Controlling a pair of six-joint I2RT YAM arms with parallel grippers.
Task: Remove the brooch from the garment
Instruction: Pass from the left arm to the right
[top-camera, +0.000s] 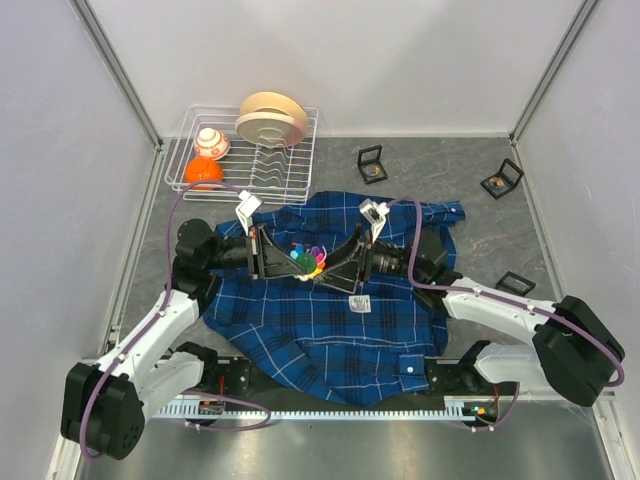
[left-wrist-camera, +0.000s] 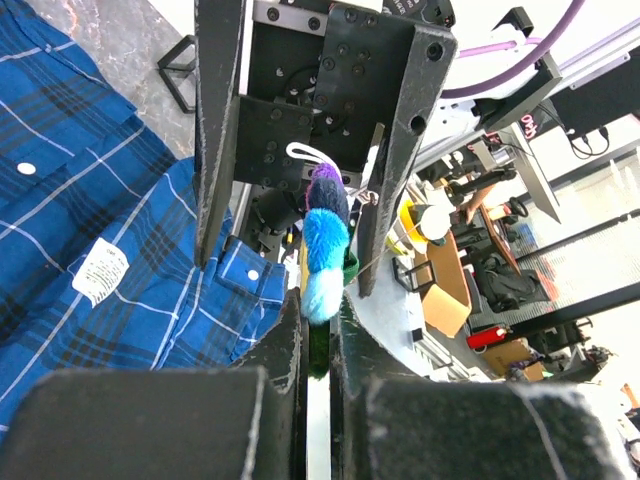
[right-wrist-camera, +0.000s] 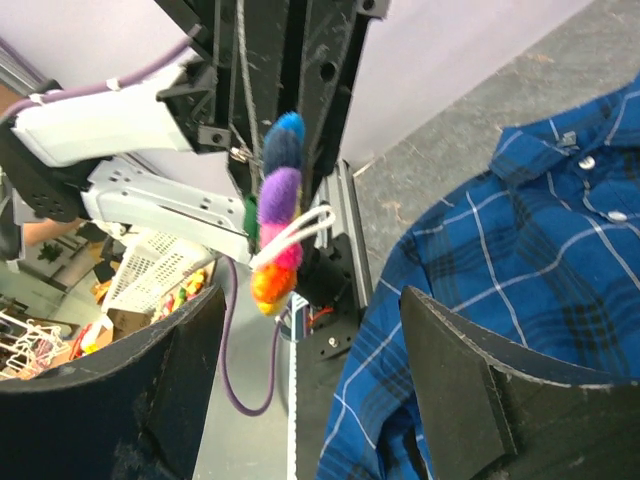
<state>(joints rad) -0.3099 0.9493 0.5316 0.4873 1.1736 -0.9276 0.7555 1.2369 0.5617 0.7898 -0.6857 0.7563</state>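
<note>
Closed left claw (top-camera: 296, 258) pinches the brooch (top-camera: 308, 258) above the garment (top-camera: 330, 330); the right claw (top-camera: 332, 268) stands wide open.
The fuzzy brooch, in blue, purple, pink and orange, sits in the left claw's tips, lifted off the plaid cloth spread on the surface (top-camera: 440, 170) under both claws. The right claw faces it, one finger on each side, gripping nothing. At far left a wire rack (top-camera: 300, 150) holds beige plates (top-camera: 270, 120), a white-orange bowl (top-camera: 212, 143) and an orange object (top-camera: 203, 172).
</note>
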